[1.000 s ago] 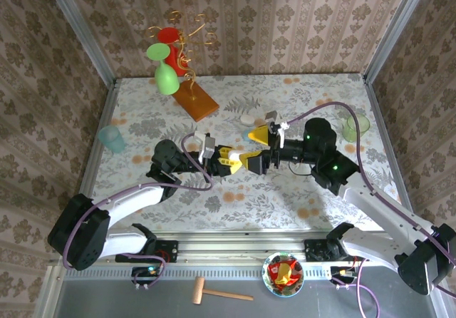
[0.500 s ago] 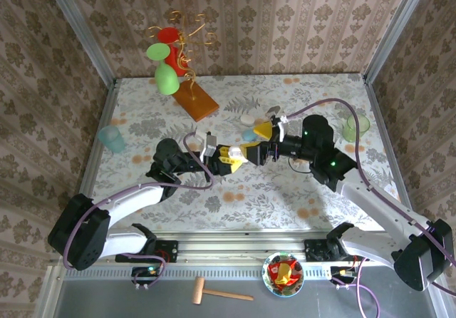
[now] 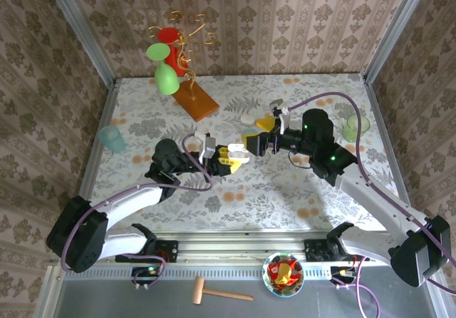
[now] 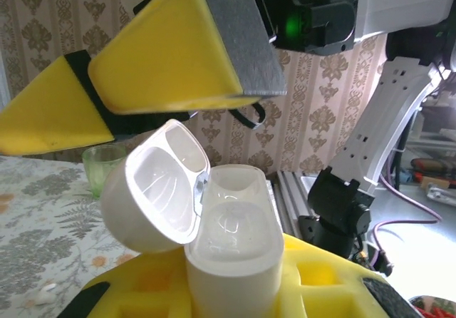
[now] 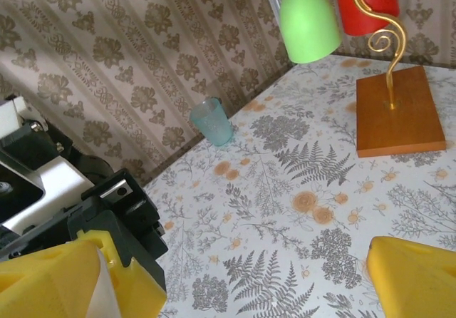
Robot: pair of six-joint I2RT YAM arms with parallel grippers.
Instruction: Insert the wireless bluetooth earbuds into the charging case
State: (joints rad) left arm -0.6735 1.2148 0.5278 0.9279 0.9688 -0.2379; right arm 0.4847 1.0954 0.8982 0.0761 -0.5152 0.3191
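Nearest, on rail betw. arm bases: noted bowl [image 3: 265, 268] w/ red & yellow bits; off-task. Mid-table: found left gripper [image 3: 234, 158] clamped tight on base of charging case [image 4: 231, 239], lid [image 4: 153, 197] hinged open. Read case's long axis as running straight out along left fingers, mouth turned toward right arm. Checked both wells & lid hollows in left wrist view: empty, no bud inside. Just past case mouth: found right gripper [image 3: 258, 134] spread wide, pinching nothing, w/ bare tablecloth [image 3: 285, 190] betw. its fingers in right wrist view. Level w/ that, at table sides: logged teal cup [image 3: 112, 138] left, pale green cup [image 3: 354, 127] right; contents not discernible. Just beyond right gripper, far side: marked small white piece [image 3: 247, 119] on cloth as possibly one of the earbuds; too small to tell bud from spare case. Placed piece closer to right arm than to left; judged pick-up as right arm's job, a short reach away from bases, then return to case mouth.
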